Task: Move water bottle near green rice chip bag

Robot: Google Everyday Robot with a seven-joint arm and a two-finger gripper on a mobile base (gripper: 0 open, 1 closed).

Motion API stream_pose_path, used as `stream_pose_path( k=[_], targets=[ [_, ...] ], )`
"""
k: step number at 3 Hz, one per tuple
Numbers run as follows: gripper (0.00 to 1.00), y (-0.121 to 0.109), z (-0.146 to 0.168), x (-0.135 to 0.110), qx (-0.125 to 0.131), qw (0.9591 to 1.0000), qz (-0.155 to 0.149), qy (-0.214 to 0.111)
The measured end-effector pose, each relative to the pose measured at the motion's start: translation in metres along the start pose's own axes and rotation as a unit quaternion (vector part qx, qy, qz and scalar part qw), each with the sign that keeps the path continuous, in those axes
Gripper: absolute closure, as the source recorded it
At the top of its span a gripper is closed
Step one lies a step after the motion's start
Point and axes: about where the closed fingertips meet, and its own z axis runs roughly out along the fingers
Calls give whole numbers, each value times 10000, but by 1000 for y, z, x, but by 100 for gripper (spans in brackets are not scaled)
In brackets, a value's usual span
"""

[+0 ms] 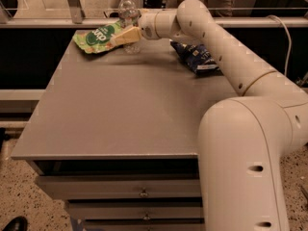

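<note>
The water bottle [127, 9] stands upright at the far edge of the table, clear with a white cap. The green rice chip bag [96, 35] lies flat just to its left, touching or almost touching it. My gripper [129, 32] reaches in from the right at the bottle's lower body. One tan finger [126, 34] crosses in front of the bottle and overlaps the bag's right end. The other finger is hidden behind the bottle. The gripper is open at the bottle, whose base is at the table surface.
A dark blue snack bag [196, 57] lies at the back right of the grey table [120, 109], under my forearm. A railing [72, 4] runs behind the table's far edge. Drawers [142, 192] sit below the front edge.
</note>
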Motion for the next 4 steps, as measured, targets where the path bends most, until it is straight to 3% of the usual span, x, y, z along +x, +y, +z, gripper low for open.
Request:
stream_pose_path(
  k=[2,3,4],
  targets=[
    [0,7,-44,1,-134,9997,-206,-1],
    [0,22,-101,-13,-253,9985,-479,-82],
    [0,51,-206,-47,16,9949,-990,-214]
  ],
)
